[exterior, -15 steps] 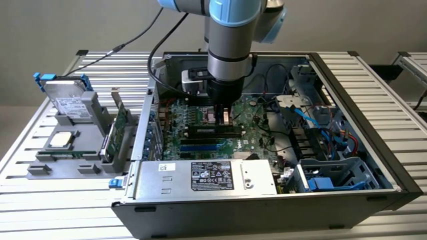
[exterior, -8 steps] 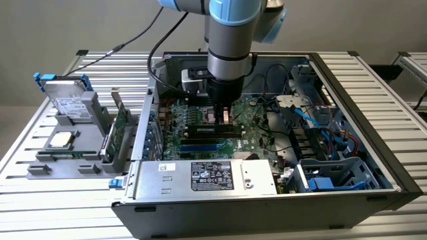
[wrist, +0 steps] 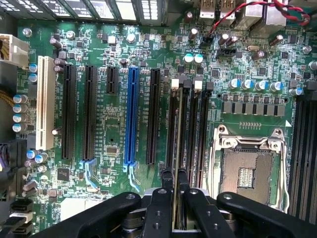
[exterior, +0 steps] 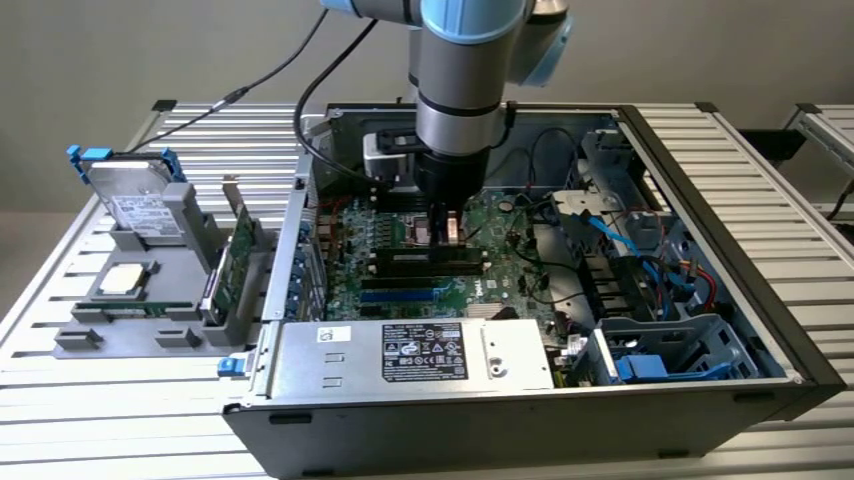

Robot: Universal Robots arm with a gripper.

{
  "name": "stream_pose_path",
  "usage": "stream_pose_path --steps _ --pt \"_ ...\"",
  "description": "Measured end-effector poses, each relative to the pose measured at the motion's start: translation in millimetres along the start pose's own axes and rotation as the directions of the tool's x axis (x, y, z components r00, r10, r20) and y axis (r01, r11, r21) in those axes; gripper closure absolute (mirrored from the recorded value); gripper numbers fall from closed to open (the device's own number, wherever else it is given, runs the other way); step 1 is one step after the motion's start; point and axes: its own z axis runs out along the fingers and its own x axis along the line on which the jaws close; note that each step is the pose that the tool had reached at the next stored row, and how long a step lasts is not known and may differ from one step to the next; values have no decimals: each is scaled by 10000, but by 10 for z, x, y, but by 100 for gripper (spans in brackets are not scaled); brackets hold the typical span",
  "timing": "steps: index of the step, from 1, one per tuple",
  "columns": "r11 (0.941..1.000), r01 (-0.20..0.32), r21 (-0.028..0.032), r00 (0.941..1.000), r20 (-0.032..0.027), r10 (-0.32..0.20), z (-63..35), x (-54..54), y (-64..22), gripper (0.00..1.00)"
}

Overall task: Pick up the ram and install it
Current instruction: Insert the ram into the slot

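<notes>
My gripper (exterior: 450,238) reaches down into the open computer case (exterior: 747,300), over the motherboard (exterior: 514,235). Its two black fingers (wrist: 162,198) stand close together, shut on the thin top edge of the ram (wrist: 177,148). Seen edge-on in the wrist view, the ram lines up with the black memory slots (wrist: 198,129) beside the processor socket (wrist: 247,168). In the exterior view the ram (exterior: 427,256) is a long dark strip directly under the fingertips, lying along the slots. How deep it sits in the slot cannot be told.
A grey tray (exterior: 80,340) at the exterior view's left holds a hard drive (exterior: 140,205), a silver processor chip (exterior: 123,280), another green stick (exterior: 134,308) and an upright expansion card (exterior: 240,260). The power supply (exterior: 414,355), drive cage (exterior: 667,350) and cables (exterior: 627,235) crowd the case.
</notes>
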Motion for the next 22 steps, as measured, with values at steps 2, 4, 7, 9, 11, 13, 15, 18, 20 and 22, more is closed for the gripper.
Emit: stream_pose_path --steps 2,4,7,9,11,13,15,18,20,22 --pt "10000 -1 0 10000 -2 1 2 2 -6 85" --pt "10000 -2 -1 10000 -5 2 4 5 -6 85" --pt "10000 -1 -1 10000 -14 1 11 12 -7 85" --pt "10000 -2 -2 10000 -28 2 19 13 -7 85" --pt "10000 -1 -3 10000 -40 1 23 14 -7 85" --pt "10000 -1 -3 10000 -47 1 30 13 -8 85" --pt "10000 -2 -3 10000 -56 2 36 13 -8 85" --pt "10000 -2 -3 10000 -73 2 58 13 -8 85" --pt "10000 -3 -4 10000 -86 3 69 14 -9 85" --pt "10000 -3 -6 10000 -90 3 70 14 -8 85"
